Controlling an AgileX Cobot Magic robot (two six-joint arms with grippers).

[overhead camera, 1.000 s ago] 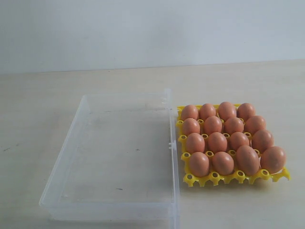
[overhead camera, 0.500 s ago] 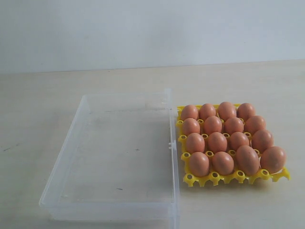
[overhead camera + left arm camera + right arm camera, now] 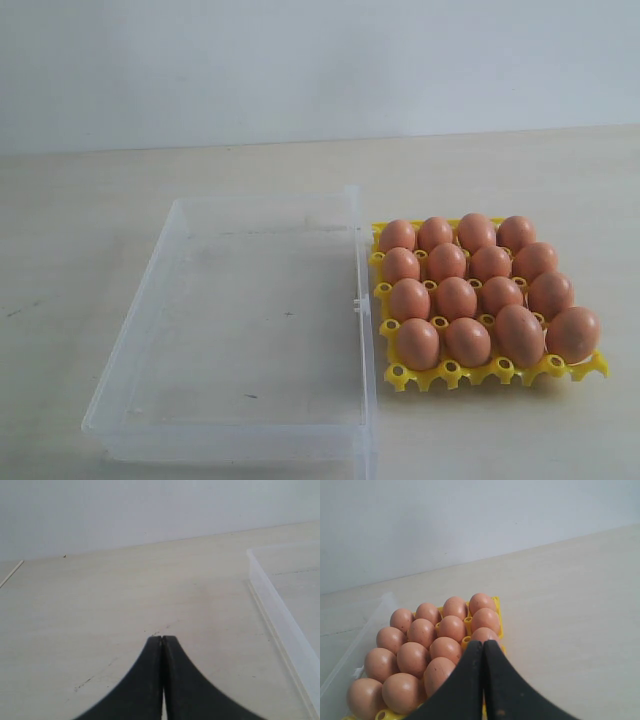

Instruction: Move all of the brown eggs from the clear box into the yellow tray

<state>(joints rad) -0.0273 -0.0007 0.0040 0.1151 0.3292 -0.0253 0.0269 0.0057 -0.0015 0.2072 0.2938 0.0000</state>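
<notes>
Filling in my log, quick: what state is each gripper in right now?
Left gripper: closed, holding nothing.
Right gripper: closed, holding nothing.

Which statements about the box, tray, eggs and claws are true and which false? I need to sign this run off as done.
1. The box holds no eggs. True.
2. Some tray cups are empty. False: sixteen eggs, four rows of four, fill every cup of the tray that shows.
3. The left claw is shut. True.
4. The right claw grips an egg. False: the right claw is shut with nothing between its jaws.
5. In the exterior view the tray stands left of the box. False: it stands close against the box's right side.
</notes>
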